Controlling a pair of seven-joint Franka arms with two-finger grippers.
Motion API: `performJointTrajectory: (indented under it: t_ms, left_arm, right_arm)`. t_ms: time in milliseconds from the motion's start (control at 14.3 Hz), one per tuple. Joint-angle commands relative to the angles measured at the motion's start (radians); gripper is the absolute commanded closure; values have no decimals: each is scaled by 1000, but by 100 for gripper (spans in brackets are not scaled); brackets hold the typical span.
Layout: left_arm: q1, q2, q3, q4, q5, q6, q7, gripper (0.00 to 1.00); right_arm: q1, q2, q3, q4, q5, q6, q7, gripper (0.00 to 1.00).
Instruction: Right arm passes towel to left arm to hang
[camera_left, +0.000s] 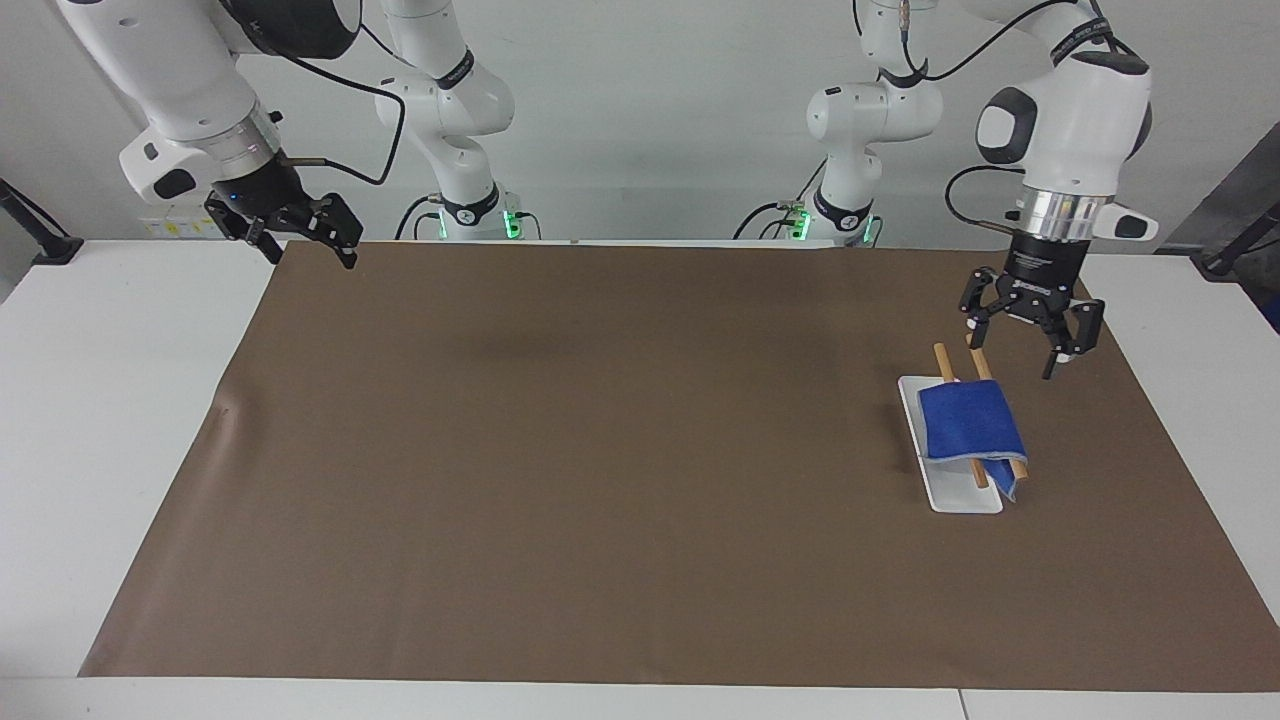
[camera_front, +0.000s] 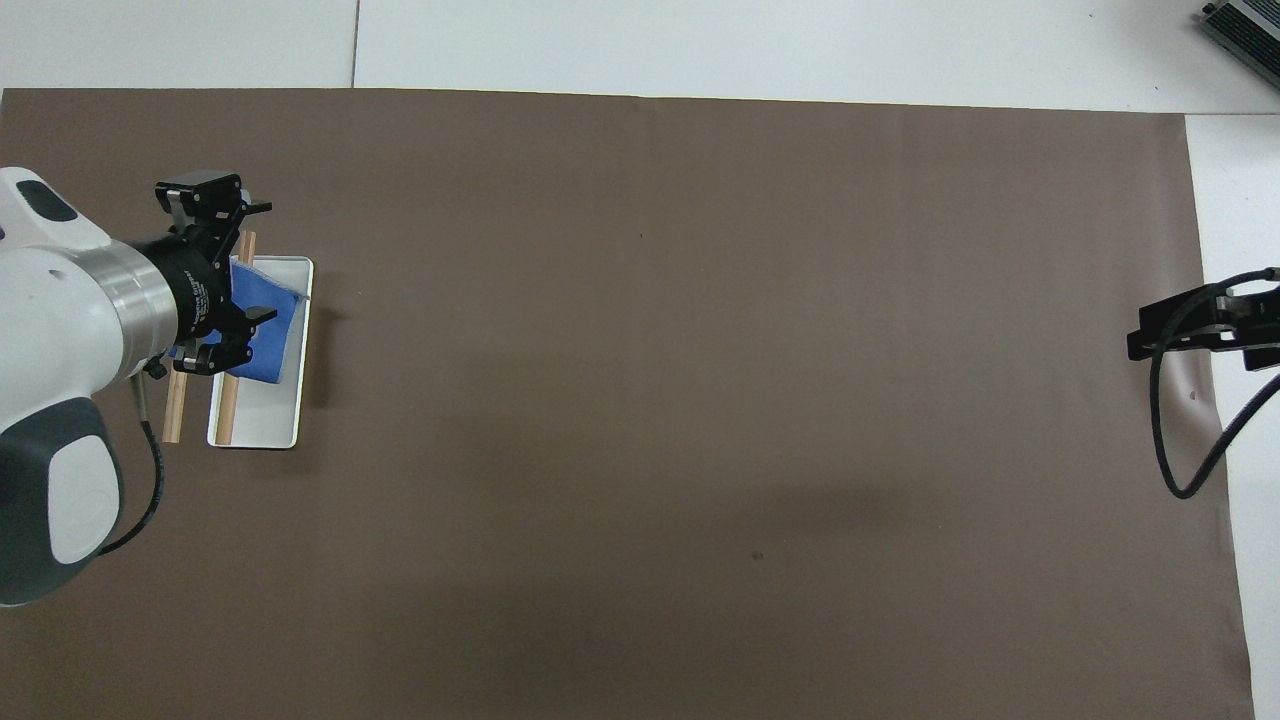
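Your towel (camera_left: 970, 422) is draped over the two wooden rods (camera_left: 944, 362) of a small rack whose white tray base (camera_left: 962, 499) sits on the brown mat (camera_left: 600, 480), toward the left arm's end of the table (camera_left: 110, 400); in the facing view that puts it at about 3 o'clock from the mat's middle. One end of the cloth hangs down off the rods at the end of the rack farthest from the robots. Your left tool (camera_left: 1029, 338) hangs in the air with its jaws spread wide and nothing between them, fingers pointing down; it is above the towel, toward the rod ends farthest from the robots, at roughly 1 o'clock from the towel in the facing view, and clear of both cloth and rods. From overhead the same tool (camera_front: 215, 285) and its white wrist cover much of the rack, but the facing view shows it is raised and not touching. Your right tool (camera_left: 297, 237) is also spread open and empty, held up over the side of the mat at the right arm's end of the table, near 10 o'clock in the facing view and well apart from the towel. In the overhead view only its dark tip (camera_front: 1190, 330) and a looping cable (camera_front: 1190, 440) show at the mat's edge.
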Motion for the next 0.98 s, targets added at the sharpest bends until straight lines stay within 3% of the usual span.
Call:
performJointTrajectory:
  t_ms: [0, 209, 419, 558, 907]
  left_arm:
    - [-30, 31, 20, 52, 19, -35, 389, 0]
    - [-27, 48, 22, 90, 21, -66, 678, 0]
    - [-15, 65, 23, 167, 77, -205, 991, 0]
    - [2, 85, 32, 208, 79, -226, 1161, 0]
    - [36, 91, 34, 326, 82, -448, 1400, 0]
  right_arm:
    - [-12, -26, 9, -28, 5, -11, 19, 0]
    - [-12, -28, 7, -36, -9, 7, 17, 0]
    - [2, -31, 13, -48, -69, 64, 20, 0]
    - [1, -30, 13, -47, -69, 66, 23, 0]
    - [-1, -30, 15, -45, -52, 61, 19, 0]
